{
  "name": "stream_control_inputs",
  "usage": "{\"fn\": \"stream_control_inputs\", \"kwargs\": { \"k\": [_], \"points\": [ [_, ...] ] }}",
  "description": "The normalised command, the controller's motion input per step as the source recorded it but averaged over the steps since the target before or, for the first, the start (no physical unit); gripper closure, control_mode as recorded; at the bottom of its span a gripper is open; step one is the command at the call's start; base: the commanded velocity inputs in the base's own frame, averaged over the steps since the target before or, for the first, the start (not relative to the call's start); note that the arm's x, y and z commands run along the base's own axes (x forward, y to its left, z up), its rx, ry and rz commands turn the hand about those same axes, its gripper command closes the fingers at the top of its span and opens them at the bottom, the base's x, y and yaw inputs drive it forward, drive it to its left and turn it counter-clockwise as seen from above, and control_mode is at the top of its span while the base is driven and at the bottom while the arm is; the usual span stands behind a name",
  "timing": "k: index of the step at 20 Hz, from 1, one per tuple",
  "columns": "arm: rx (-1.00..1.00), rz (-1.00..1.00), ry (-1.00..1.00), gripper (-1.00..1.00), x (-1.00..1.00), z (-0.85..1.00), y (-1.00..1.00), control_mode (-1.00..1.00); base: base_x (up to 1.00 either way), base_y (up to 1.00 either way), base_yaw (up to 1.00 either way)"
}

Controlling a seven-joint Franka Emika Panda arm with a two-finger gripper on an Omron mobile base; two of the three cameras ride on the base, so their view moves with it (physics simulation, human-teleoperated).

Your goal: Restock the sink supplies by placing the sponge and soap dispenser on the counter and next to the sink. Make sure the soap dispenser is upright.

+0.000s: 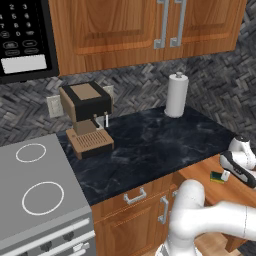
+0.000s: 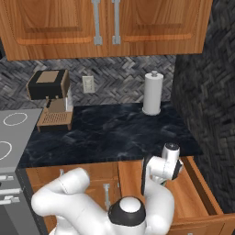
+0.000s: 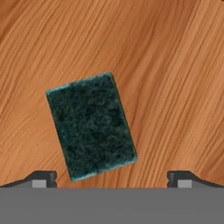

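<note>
The sponge (image 3: 91,126) lies flat with its dark green side up on the wooden floor of an open drawer (image 2: 195,183). In the left base view the sponge (image 1: 216,177) shows a yellow edge under the green. My gripper (image 3: 112,181) hangs just above it, open, with the fingertips (image 3: 43,179) standing wide on either side of the sponge's near end and not touching it. In the left base view the gripper (image 1: 224,175) points down into the drawer at the right of the counter (image 1: 150,145). The soap dispenser and the sink are out of view.
A coffee machine (image 1: 87,117) stands at the counter's back left and a white paper-towel roll (image 1: 176,95) at the back right. The grey stovetop (image 1: 35,190) lies to the left. Wooden cabinets (image 2: 105,27) hang above, and a dark wall (image 2: 206,114) closes the right side.
</note>
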Motion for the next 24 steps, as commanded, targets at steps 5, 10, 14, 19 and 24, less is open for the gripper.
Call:
{"fn": "stream_control_inputs", "kwargs": {
  "k": [5,10,14,19,24],
  "points": [
    [-0.01,0.12,0.03,-1.00,0.15,-0.14,0.00,-1.00,0.00,0.00,0.00],
    [-0.02,0.11,0.06,-1.00,0.20,-0.21,0.02,-1.00,0.00,0.00,0.00],
    [-0.02,0.10,0.05,-1.00,0.23,-0.15,0.04,-1.00,0.00,0.00,0.00],
    [-0.01,0.09,0.03,-1.00,0.17,-0.09,0.02,-1.00,0.00,0.00,0.00],
    [0.00,0.03,0.01,-1.00,-0.11,-0.17,-0.05,-1.00,0.00,0.00,0.00]
  ]
}}
